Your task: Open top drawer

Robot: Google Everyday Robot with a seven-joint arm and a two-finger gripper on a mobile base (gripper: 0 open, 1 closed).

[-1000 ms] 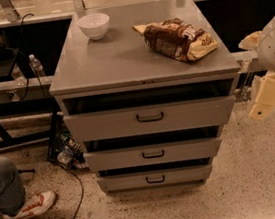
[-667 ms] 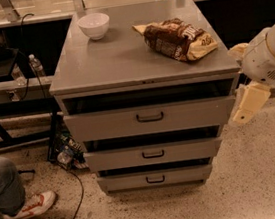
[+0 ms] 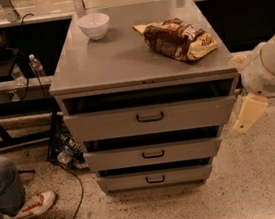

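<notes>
Top drawer (image 3: 188, 115) sits just beneath the grey surface (image 3: 120, 58), handle (image 3: 150, 116) central. Pincer (image 3: 249, 113) hangs beside its right end, likely lining up for that handle; its fingers are apart.

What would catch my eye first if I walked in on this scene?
Most likely the grey cabinet in the middle, with three drawers, the top drawer having the tallest front. A white bowl and a brown snack bag sit on its top, bowl at back left, bag at right. At the right edge, the robot's white arm hangs its cream gripper beside the top drawer's right end, apart from the black handle.
</notes>
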